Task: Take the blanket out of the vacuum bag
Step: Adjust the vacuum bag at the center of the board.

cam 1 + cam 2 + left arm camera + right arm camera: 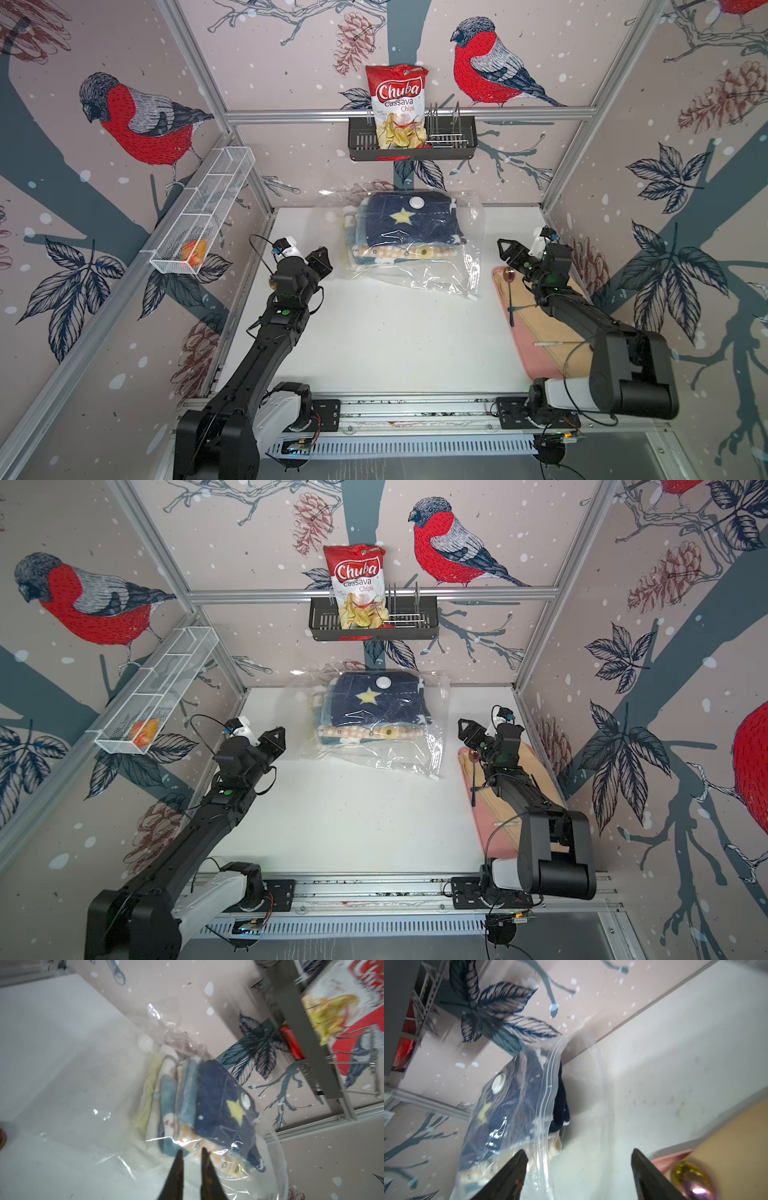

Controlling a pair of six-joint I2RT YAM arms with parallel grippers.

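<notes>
1. None of the blanket (415,226) is out yet: it lies folded inside the vacuum bag (440,276), at the back middle of the table (374,340)
2. Left gripper (323,255) has its jaws together on nothing, just beside the bag's left edge
3. Right gripper (578,1149) has jaws apart, empty, facing the zip edge (550,1084)
4. Left to do, I judge: hold the bag, get into its mouth, and draw the blanket clear

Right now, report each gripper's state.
Left gripper: closed, holding nothing.
Right gripper: open, holding nothing.
</notes>
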